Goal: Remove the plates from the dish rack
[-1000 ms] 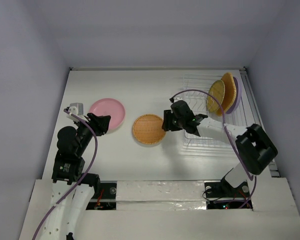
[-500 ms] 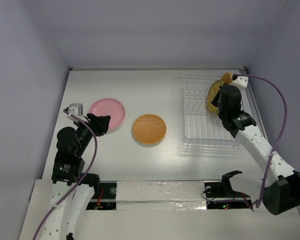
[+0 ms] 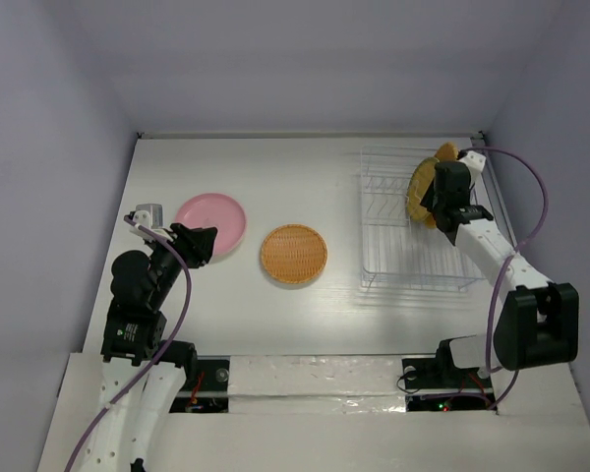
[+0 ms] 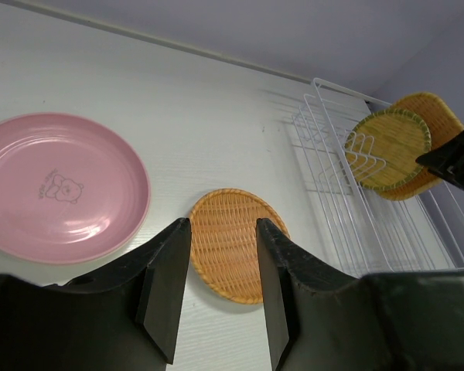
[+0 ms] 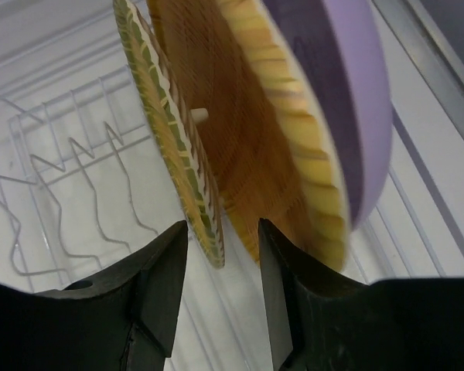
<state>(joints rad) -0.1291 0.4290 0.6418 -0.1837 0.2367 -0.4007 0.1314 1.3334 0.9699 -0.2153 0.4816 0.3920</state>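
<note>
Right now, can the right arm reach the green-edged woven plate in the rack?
Probably yes: the right arm holds its jaws open, seemingly astride the green-edged woven plate; nothing blocks them, though the orange woven plate is close behind.

My counter point(image 3: 305, 187) is white and matte; pale lavender walls point(image 3: 305, 69) close it at nine, twelve and three o'clock, crinkled silver tape point(image 3: 315, 377) edging six.

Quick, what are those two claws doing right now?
Left gripper: open, empty.
Right gripper: open at the yellow woven plate's edge, not gripping.
</note>
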